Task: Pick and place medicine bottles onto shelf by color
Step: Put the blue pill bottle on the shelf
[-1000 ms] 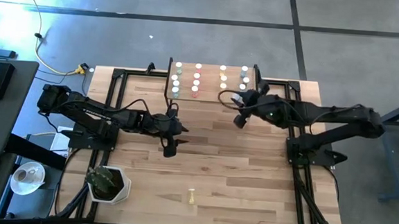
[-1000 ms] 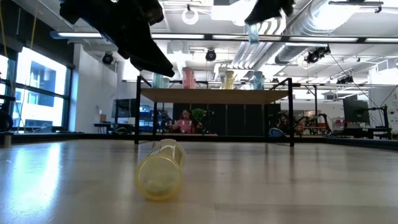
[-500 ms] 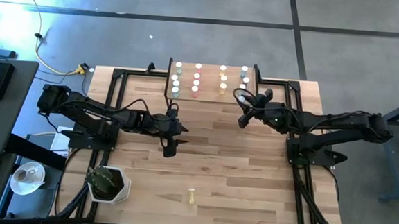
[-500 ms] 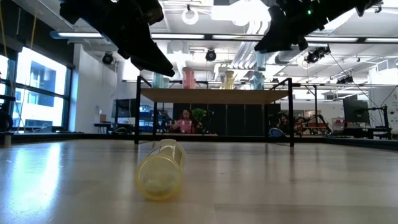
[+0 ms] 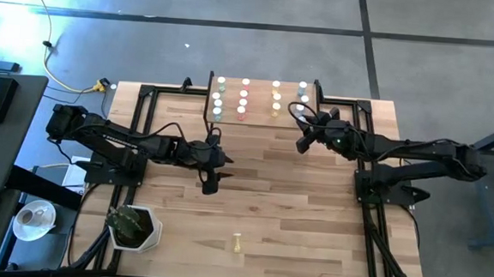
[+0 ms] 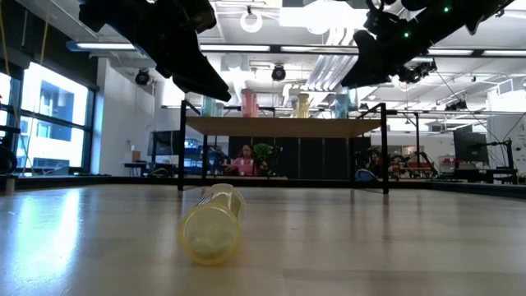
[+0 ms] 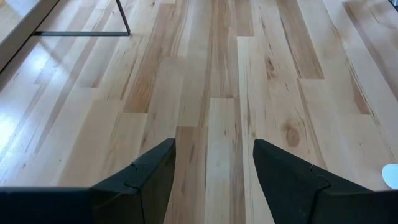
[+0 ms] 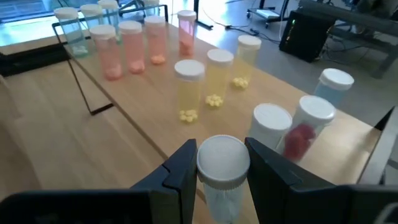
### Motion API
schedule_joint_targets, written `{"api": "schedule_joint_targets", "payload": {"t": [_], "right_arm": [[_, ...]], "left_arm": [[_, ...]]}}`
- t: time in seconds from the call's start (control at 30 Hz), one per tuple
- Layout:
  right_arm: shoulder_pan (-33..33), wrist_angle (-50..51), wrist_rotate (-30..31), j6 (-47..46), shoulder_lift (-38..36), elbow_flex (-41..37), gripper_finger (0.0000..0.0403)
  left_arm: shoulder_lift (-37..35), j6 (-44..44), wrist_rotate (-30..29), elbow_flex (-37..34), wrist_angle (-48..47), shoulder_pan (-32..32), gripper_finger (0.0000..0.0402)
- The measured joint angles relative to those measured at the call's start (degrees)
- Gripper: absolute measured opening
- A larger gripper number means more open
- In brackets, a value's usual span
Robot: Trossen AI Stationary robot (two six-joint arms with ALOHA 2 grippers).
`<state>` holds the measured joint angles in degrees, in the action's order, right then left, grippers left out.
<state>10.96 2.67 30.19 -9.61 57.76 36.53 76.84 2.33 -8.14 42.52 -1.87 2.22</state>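
The shelf [image 5: 260, 101] stands at the table's far edge with rows of white-capped medicine bottles: green [image 8: 78, 31], pink [image 8: 130, 46], yellow [image 8: 188, 87] and blue [image 8: 336, 84]. My right gripper [image 5: 302, 146] is just in front of the shelf's right end and is shut on a pale blue bottle [image 8: 222, 165]. My left gripper [image 5: 210, 184] hangs open and empty over the table's middle, as its wrist view [image 7: 214, 168] shows. A yellow bottle [image 5: 237, 240] lies on its side near the front edge, and it also shows in the low view [image 6: 212, 224]. My right gripper pinches the pale blue bottle at its white cap [image 8: 222, 158] between its two fingers, one on each side. The body runs down below the fingers and out of the picture. The bottle is lifted clear of the table and the shelf.
The shelf's thin black legs [image 6: 181, 148] and the black frame rails [image 5: 145, 115] along both table sides stand near the arms. A white pot with a plant [image 5: 132, 226] sits at the front left. Bare wood lies between the shelf and the lying bottle.
My right gripper has drawn back a little toward the table's right edge and come lower, tipping as it went. The blue bottle, which hung in plain sight below it in the low view, now shows there against the blue bottles on the shelf.
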Motion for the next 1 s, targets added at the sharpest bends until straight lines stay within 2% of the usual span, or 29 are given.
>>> {"api": "schedule_joint_targets", "payload": {"t": [0.4,0.6,1.0], "right_arm": [[0.8,1.2,0.7,0.2,0.1,0.0,0.0103],[2.8,0.8,-1.4,-0.5,1.2,-0.1,0.0103],[3.8,0.4,-1.3,-0.9,1.8,0.0,0.0104]], "left_arm": [[0.0,0.0,0.0,0.0,0.0,0.0,0.0207],[0.0,0.0,0.0,0.0,0.1,0.0,0.0207],[0.0,0.4,0.0,0.0,0.0,0.0,0.0207]]}}
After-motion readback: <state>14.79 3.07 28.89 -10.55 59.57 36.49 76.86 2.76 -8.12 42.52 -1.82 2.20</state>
